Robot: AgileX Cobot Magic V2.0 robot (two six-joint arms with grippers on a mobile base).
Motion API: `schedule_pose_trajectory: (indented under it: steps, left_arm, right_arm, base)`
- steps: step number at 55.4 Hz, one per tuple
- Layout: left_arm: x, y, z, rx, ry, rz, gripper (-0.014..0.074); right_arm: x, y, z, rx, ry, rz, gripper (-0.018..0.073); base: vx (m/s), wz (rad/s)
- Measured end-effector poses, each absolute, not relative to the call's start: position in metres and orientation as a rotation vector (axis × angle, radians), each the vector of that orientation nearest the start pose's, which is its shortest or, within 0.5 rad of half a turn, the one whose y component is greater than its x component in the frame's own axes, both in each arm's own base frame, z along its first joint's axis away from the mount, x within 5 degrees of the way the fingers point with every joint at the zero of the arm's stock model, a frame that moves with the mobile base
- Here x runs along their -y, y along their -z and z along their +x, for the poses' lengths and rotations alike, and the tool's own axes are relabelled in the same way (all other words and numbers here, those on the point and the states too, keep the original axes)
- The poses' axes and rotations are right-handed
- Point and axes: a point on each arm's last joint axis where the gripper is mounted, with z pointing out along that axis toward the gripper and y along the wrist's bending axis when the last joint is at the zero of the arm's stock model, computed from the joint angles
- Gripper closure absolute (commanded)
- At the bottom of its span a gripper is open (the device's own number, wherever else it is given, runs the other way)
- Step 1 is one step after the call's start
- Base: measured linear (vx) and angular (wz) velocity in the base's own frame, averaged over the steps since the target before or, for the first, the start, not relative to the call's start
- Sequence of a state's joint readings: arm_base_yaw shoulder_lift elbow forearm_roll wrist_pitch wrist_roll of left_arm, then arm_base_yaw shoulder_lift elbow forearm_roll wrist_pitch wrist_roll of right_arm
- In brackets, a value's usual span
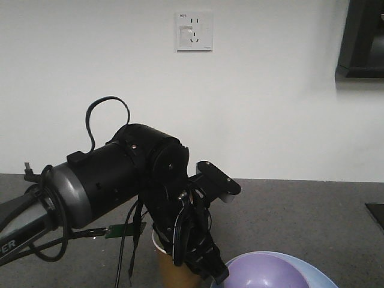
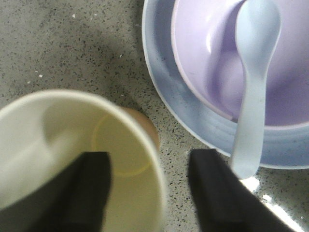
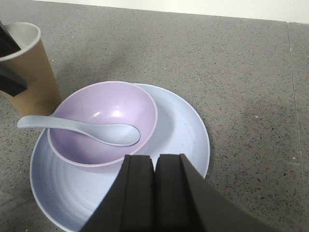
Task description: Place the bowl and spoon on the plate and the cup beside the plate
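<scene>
Plate (image 3: 188,140): on grey desk (image 3: 241,63). Bowl (image 3: 96,116): on plate. Spoon (image 3: 82,129): scoop in bowl, handle over rim. Cup (image 3: 26,67): upright, just beside plate. Left gripper (image 2: 149,188): open, 1 finger inside cup. Right gripper (image 3: 155,193): closed, empty.

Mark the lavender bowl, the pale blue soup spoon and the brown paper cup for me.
Lavender-purple bowl (image 3: 91,108): right wrist view, inner wall.
Pale blue-white soup spoon (image 3: 113,134): right wrist view, scoop.
Brown paper cup (image 3: 34,84): right wrist view, outer side wall.
</scene>
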State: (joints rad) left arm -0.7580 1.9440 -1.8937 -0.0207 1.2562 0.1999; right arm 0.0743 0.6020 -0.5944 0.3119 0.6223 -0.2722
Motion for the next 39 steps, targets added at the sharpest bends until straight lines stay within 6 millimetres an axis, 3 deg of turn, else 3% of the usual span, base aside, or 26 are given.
schedule_pose_trajectory:
  steps: [11,19,25,33,39]
  left_arm:
    - [0.289,-0.335,0.303,-2.441,0.179,1.265,0.0029]
    - [0.283,-0.369,0.297,-2.355,0.211,1.221,0.0094]
    - [0.271,-0.404,0.285,-2.27,0.233,1.181,0.0244]
    - [0.243,-0.449,0.263,-2.159,0.185,1.123,0.0587]
    - [0.213,-0.48,0.24,-2.079,0.128,1.065,0.0605]
  right_arm:
    - [-0.025,-0.312,0.113,-2.079,-0.223,-0.203,0.0568]
    - [-0.025,-0.312,0.113,-2.079,-0.223,-0.203,0.0568]
    - [-0.025,-0.312,0.113,-2.08,-0.223,-0.203,0.0568]
    - [-0.025,-0.312,0.113,-2.08,-0.223,-0.203,0.0568]
    - [-0.025,-0.312,0.113,-2.08,-0.223,-0.203,0.0568]
  base:
    - [0.0,0.0]
    - [0.0,0.0]
    - [0.0,0.0]
    - [0.0,0.0]
    - [0.0,0.0]
